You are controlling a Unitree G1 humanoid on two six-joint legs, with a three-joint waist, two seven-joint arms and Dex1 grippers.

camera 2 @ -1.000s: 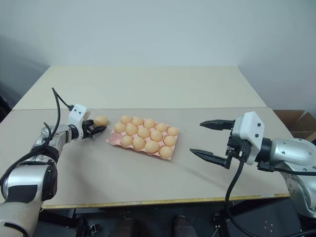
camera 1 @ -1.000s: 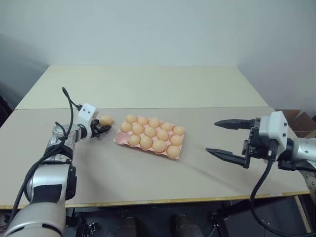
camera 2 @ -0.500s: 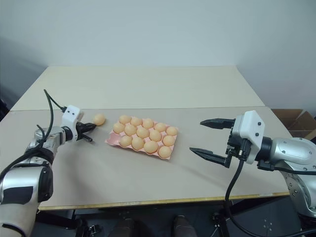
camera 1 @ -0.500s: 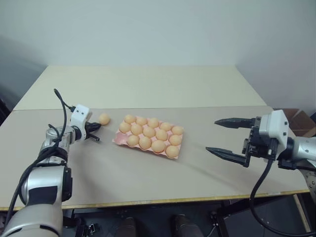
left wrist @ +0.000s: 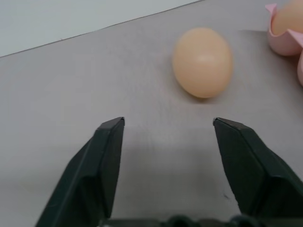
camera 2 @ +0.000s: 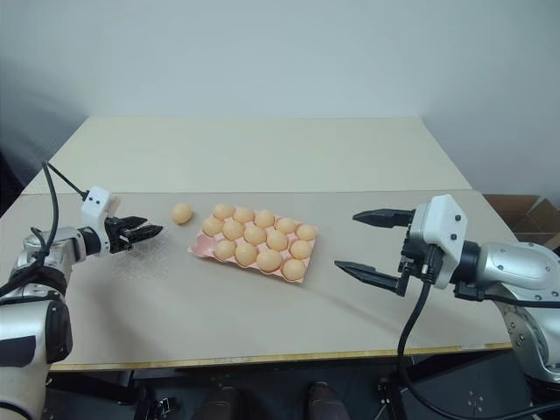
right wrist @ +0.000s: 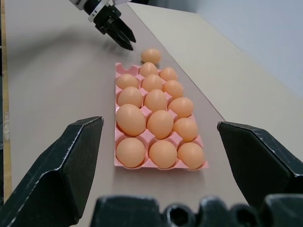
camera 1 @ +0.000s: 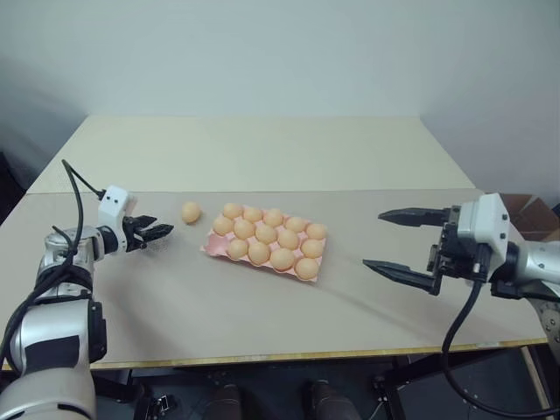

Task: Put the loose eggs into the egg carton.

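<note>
One loose egg (camera 1: 191, 212) lies on the table (camera 1: 262, 289), just left of the far left corner of the egg carton (camera 1: 216, 248) and apart from it. A second ago this egg sat between the fingers of the left gripper (camera 1: 158, 232); half a second ago it was already on the table, free of the closed fingers. Now the left gripper has drawn back to the left, away from the egg, and hangs low over the table with a clear gap between its tips and the egg. Its fingers are spread again and hold nothing; in the left wrist view the egg (left wrist: 202, 62) lies beyond the two parted fingers (left wrist: 106, 156), touching neither.

The carton sits near the middle of the table, its long side running from the far left to the near right. All its cups but the empty one at the near left corner are full of light orange eggs, in the same place as before.

The right gripper (camera 1: 392, 241) is over the right part of the table, well apart from the carton, where it was a second ago. Its fingers stand wide open and empty, pointing left toward the carton.
</note>
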